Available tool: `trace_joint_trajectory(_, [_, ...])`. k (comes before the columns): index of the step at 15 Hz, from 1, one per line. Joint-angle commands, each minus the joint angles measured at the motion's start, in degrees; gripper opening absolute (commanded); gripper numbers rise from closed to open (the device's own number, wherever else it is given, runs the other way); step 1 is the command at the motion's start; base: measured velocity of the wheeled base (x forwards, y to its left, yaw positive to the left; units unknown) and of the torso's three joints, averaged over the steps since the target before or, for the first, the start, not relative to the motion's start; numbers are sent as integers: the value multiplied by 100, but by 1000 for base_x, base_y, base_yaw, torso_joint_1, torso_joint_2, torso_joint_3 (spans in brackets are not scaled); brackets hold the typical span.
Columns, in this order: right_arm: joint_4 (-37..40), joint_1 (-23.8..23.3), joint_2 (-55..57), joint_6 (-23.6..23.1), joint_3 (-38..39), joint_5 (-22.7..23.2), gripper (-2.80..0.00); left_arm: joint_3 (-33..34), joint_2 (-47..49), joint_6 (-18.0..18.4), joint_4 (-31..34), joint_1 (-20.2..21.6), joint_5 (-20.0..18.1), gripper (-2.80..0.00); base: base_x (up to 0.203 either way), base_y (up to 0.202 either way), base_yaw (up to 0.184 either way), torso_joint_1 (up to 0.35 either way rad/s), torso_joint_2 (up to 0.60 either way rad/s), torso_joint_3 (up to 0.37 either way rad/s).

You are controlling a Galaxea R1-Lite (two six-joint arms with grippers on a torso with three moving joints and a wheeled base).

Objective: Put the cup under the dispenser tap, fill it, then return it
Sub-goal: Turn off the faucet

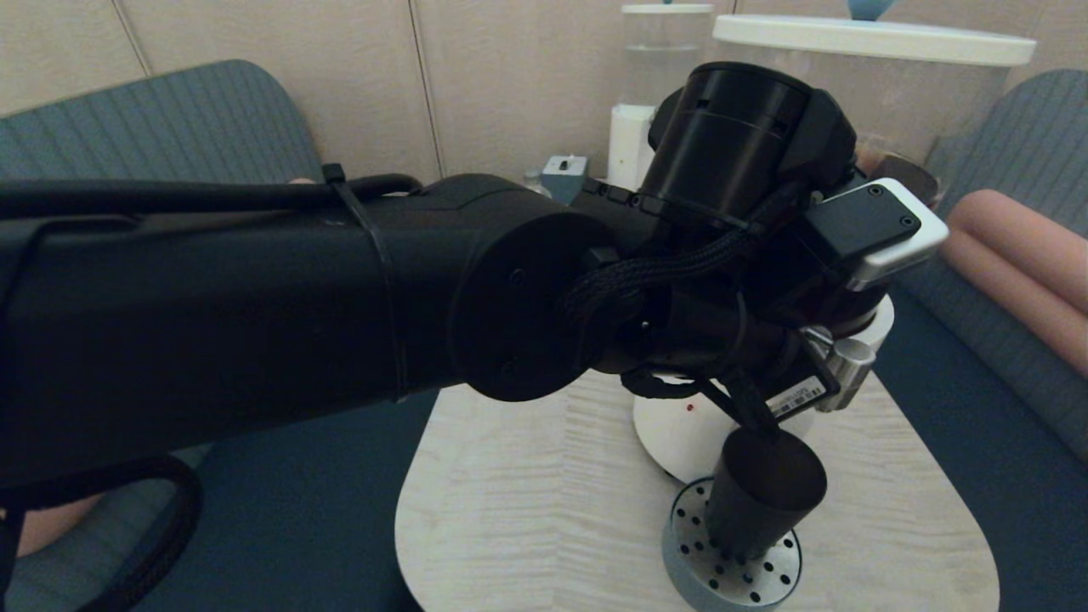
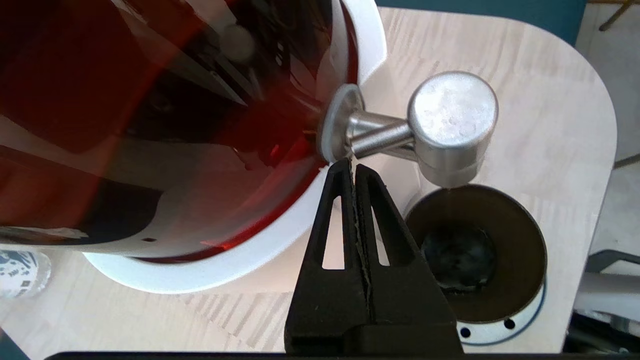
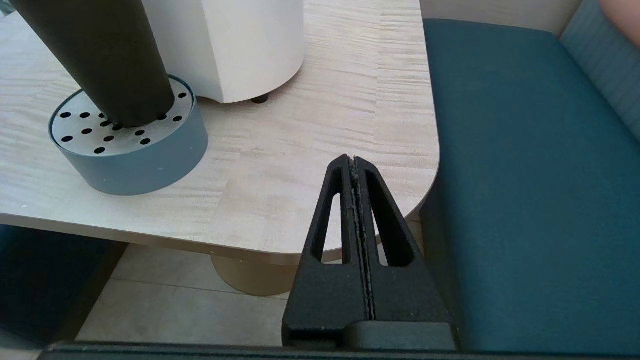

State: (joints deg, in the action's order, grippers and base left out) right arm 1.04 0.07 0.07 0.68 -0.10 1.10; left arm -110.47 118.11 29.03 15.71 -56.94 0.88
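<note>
A: Where is the cup (image 2: 475,252) sitting?

B: On the perforated drip tray (image 3: 129,145), under the dispenser tap (image 2: 440,125). Both the left gripper (image 2: 354,172) and the right gripper (image 3: 353,167) are closed and holding nothing.

A: Handling?

B: Probably smooth and heavier once filled; I'm favouring a mid-wall grip.

Left arm (image 1: 255,297) fills head view, hiding most of dispenser (image 1: 858,85) and far half of table (image 1: 552,493). Left gripper (image 2: 354,170) itself unseen in head view, behind wrist. Tap (image 1: 841,361) there only partly visible, outlet hidden. Cup (image 1: 761,493) rim partly covered by wrist cable. Right arm out of head view. Right wrist view: cup top cut off by edge, tap outside frame. Left wrist view: cup's near rim behind fingers (image 2: 380,235); liquid level inside cup unclear. Drip tray (image 2: 500,330) mostly under cup.
</note>
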Motion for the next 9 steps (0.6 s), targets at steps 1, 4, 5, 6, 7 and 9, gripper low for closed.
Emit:
trace_joint_trajectory(1, [2, 1, 1, 2, 1, 4, -280, -1, 10, 15, -74, -1, 0, -280, 0, 0, 0, 0, 0, 0])
trace_joint_trajectory(4, [2, 1, 1, 2, 1, 4, -280, -1, 19, 23, -112, -1, 0, -280, 0, 0, 0, 0, 0, 0])
trace_joint_trajectory(5, [2, 1, 1, 2, 1, 4, -280, -1, 19, 15, -157, -1, 0, -280, 0, 0, 0, 0, 0, 0])
trace_joint_trajectory(6, [2, 1, 1, 2, 1, 4, -280, -1, 46, 18, -222, -1, 0, -280, 0, 0, 0, 0, 0, 0])
trace_joint_trajectory(7, [2, 1, 1, 2, 1, 4, -280, -1, 71, 24, -267, -1, 0, -280, 0, 0, 0, 0, 0, 0])
trace_joint_trajectory(9, [2, 1, 1, 2, 1, 4, -280, -1, 89, 24, -332, -10, -1, -280, 0, 0, 0, 0, 0, 0])
